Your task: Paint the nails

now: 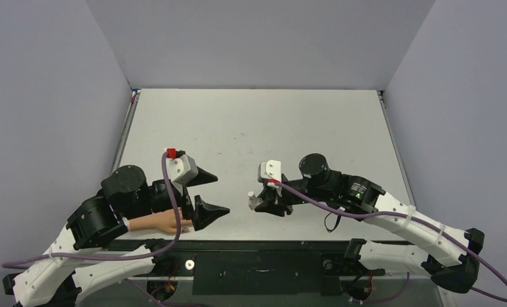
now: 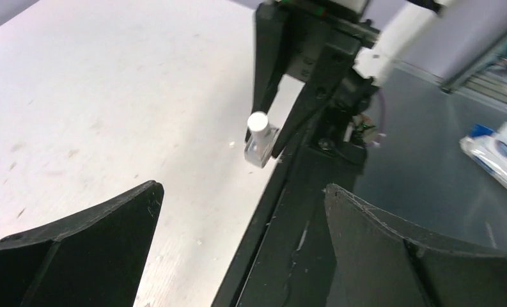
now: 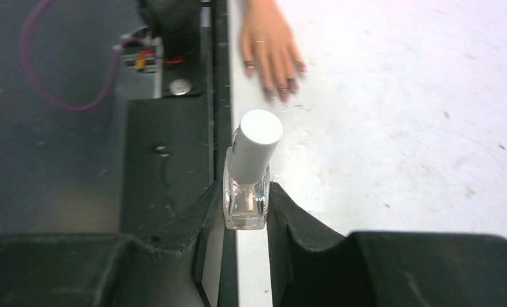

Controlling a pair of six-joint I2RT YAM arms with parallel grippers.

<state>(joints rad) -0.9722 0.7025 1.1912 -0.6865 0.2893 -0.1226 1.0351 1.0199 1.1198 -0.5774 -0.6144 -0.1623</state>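
Down at the lower left of the top view, the fake hand (image 1: 163, 222) lies flat on the near edge of the table (image 1: 257, 121), its wrist end tucked under the left arm (image 1: 78, 236). Its nails (image 3: 282, 88) are too small to make out there. The left gripper (image 1: 216, 193) sits just above and to the right of the fake hand in that frame, its jaws spread wide with nothing between them. Its lower finger overlaps the fake hand's right-hand end, though whether they touch cannot be told. The left arm rises from the lower left corner with its elbow bent and its wrist aimed right. In the right wrist view the nails show as small dark tips at the top centre of the frame. They are well apart from the right gripper (image 3: 245, 214) at the bottom, which is clamped on the square base of a small clear bottle (image 3: 245, 192) with a white cap (image 3: 257, 144). The bottle leans slightly, over the seam between the table and the dark strip (image 3: 167, 147) along its edge. In the top view the right arm (image 1: 391, 214) reaches in from the lower right, its gripper pointing left toward the left gripper across a gap of bare table. The left wrist view shows the bottle at upper centre, pinched by the right gripper, beyond the left gripper's own wide-set fingers (image 2: 97, 243).
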